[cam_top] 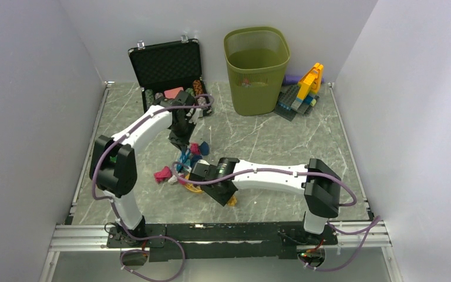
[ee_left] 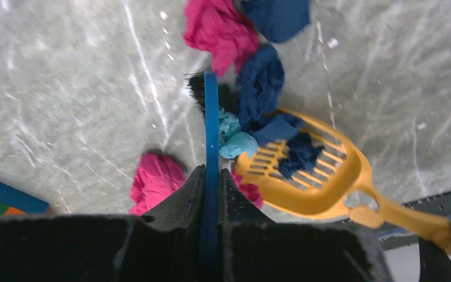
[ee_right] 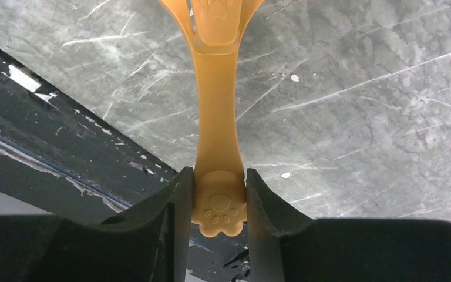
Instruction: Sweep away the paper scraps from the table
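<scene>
Two robot arms work a pile of paper scraps at the middle of the marble-patterned table. The left gripper is pressed together on the thin blue handle of a black-bristled brush. The right gripper pinches the very end of the handle of a slotted yellow scoop. Navy and teal wads lie at the scoop's mouth and partly on its slats, with a pink wad and more navy ones just beyond the bristles. One pink wad sits on the far side of the brush from the scoop, so a stroke toward the scoop would likely leave it behind. The light wads could also roll round the narrow brush head or spill over the scoop's low rim. Because the scoop is held only by its tip, a firm push from the brush might swivel it in the pinch or skid it toward the near rail, scattering the pile. The green mesh waste bin stands well apart at the back, so a tilt on the way there could shed scraps. No brand or lettering is legible; the only marking is an embossed paw print on the handle's end, with another higher up.
</scene>
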`<move>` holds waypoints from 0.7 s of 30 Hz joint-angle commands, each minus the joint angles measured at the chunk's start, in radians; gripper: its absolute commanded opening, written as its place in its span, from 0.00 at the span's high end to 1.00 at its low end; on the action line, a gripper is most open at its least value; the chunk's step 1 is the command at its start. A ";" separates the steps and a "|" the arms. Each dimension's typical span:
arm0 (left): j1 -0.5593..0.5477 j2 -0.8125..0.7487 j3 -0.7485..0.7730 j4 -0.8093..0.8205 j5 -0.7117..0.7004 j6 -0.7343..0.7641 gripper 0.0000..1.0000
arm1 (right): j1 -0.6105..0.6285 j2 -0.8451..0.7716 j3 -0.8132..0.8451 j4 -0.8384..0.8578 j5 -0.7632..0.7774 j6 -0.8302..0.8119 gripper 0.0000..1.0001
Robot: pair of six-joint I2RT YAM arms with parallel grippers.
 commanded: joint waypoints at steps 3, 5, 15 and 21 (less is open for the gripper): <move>-0.054 -0.140 -0.086 -0.002 0.110 -0.036 1.00 | -0.016 -0.003 0.000 0.044 0.002 -0.032 1.00; -0.076 -0.161 -0.100 0.000 0.123 -0.040 1.00 | -0.016 -0.011 -0.024 0.075 0.005 -0.036 1.00; -0.096 -0.272 -0.080 -0.066 0.087 -0.054 1.00 | -0.016 -0.091 -0.125 0.149 0.047 -0.019 1.00; -0.094 -0.311 -0.024 -0.107 0.039 -0.078 1.00 | 0.000 -0.140 -0.180 0.187 0.135 0.001 1.00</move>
